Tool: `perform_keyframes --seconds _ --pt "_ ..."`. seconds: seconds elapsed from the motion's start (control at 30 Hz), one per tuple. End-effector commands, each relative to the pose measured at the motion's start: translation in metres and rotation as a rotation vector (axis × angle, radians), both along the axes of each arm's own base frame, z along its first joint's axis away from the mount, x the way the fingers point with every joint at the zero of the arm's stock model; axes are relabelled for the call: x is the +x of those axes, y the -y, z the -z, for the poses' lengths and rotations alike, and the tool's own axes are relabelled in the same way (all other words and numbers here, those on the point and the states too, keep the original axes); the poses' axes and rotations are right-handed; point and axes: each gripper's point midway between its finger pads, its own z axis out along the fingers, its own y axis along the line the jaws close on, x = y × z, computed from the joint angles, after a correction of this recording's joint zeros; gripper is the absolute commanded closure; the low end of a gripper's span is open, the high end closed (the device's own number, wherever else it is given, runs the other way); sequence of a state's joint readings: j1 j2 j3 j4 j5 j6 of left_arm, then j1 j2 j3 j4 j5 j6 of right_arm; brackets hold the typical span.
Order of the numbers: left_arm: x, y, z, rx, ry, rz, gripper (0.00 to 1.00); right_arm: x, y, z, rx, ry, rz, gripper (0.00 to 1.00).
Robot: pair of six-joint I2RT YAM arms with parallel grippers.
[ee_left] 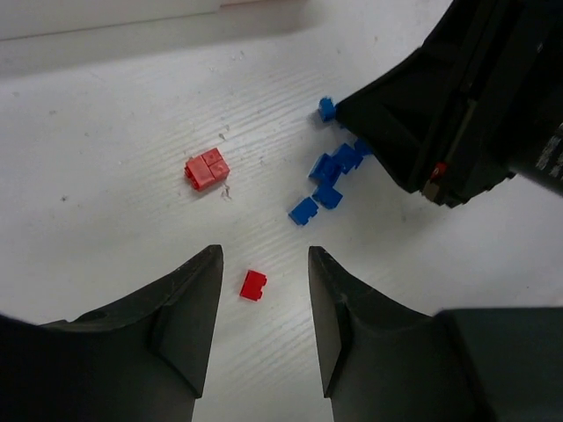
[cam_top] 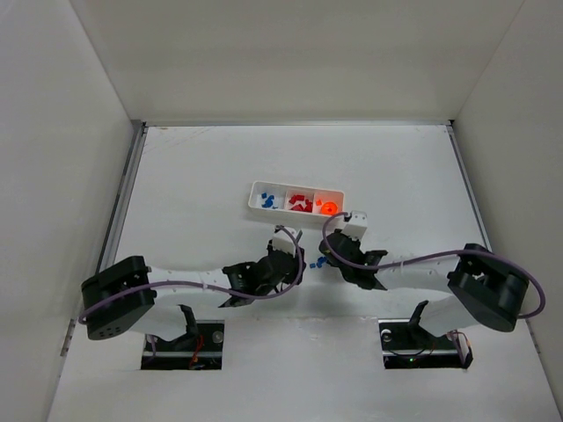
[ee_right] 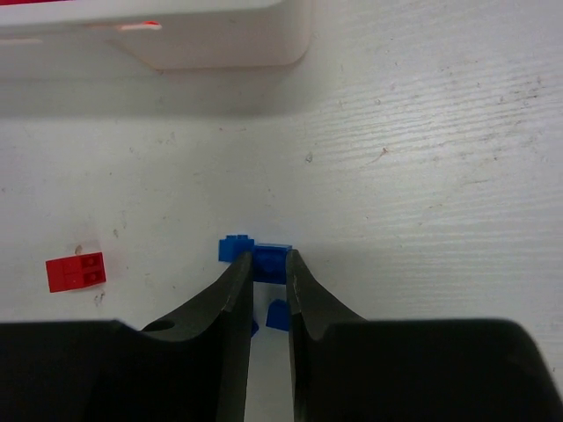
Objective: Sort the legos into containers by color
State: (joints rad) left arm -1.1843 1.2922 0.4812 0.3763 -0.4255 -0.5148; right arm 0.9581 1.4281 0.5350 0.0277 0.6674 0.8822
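Right gripper (ee_right: 268, 260) pinches a blue brick (ee_right: 272, 257) on my table (ee_right: 422, 176). My left gripper (ee_left: 265, 252) hangs released, straddling a red brick (ee_left: 253, 285).

A white table (cam_top: 220, 158) fills the floor of a white box. Plain panels close it in: a left wall (cam_top: 62, 176), a back wall (cam_top: 290, 53) and a right wall (cam_top: 519, 132). A grey metal rail (cam_top: 123, 207) runs along the table's left edge. Up close, the tabletop shows fine streaks, small scratches and dark specks. The light is even, and shadows are soft.
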Motion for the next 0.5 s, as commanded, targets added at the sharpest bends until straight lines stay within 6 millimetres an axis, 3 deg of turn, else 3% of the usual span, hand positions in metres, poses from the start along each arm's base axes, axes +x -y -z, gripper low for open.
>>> perform_keyframes --seconds 0.0,0.2,0.47 --pt "-0.002 0.017 -0.014 -0.010 0.042 0.040 0.58 0.001 -0.002 -0.024 0.028 0.061 0.002 0.84" --pt "-0.015 0.039 -0.008 0.066 0.078 0.154 0.56 -0.002 0.001 -0.051 0.092 0.114 -0.022 0.83" --pt "-0.007 0.051 0.018 0.195 0.095 0.194 0.61 -0.008 0.001 -0.081 0.175 0.165 -0.055 0.83"
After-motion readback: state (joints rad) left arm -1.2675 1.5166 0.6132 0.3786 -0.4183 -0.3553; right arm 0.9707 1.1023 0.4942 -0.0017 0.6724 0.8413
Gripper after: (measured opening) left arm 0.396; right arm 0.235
